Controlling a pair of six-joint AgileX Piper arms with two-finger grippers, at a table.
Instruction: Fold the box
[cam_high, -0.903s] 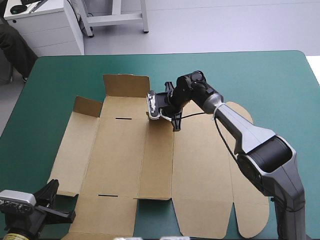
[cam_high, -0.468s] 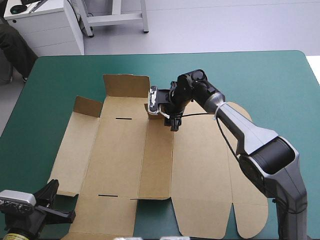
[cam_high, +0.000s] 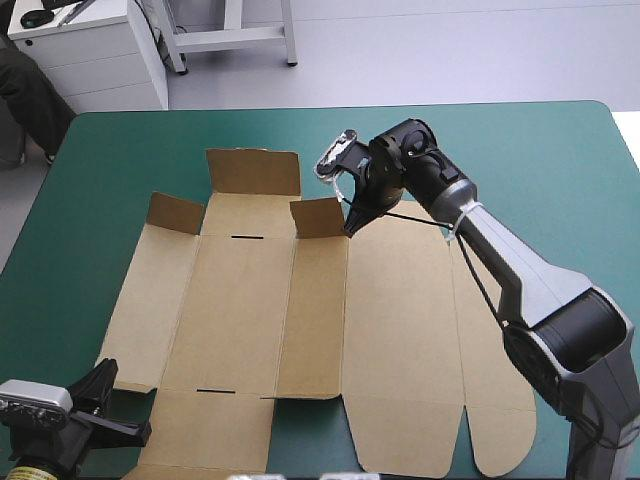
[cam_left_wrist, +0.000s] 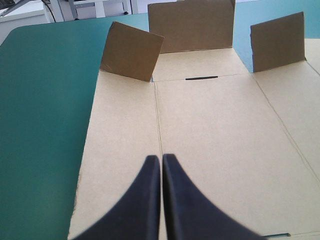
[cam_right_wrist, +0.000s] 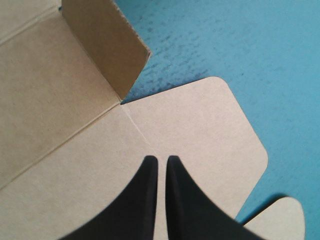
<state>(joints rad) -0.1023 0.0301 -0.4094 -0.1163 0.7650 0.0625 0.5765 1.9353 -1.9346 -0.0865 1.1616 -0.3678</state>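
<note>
The brown box (cam_high: 300, 320) lies as a flat cut sheet on the teal-green cover. Three small flaps stand raised along its far edge: a left one (cam_high: 175, 212), a wide middle one (cam_high: 253, 171) and a right one (cam_high: 318, 217). My right gripper (cam_high: 350, 228) hovers just right of that right flap, shut and holding nothing. In the right wrist view its fingertips (cam_right_wrist: 161, 161) are over flat board, with the raised flap (cam_right_wrist: 107, 45) ahead. My left gripper (cam_high: 105, 385) sits at the sheet's near left corner, shut (cam_left_wrist: 161, 160), pointing across the box (cam_left_wrist: 215, 130) toward the raised flaps.
A rounded tab (cam_right_wrist: 215, 130) of the box lies flat beside the right gripper, with bare teal-green cover (cam_right_wrist: 225, 45) beyond it. A narrow slot (cam_left_wrist: 201, 78) is cut near the far fold. Open cover (cam_high: 540, 170) surrounds the sheet at the far and right sides.
The right gripper has drawn back to the right and up from the right far flap and turned its wrist. That flap now stands raised on its own. The left arm has not moved.
</note>
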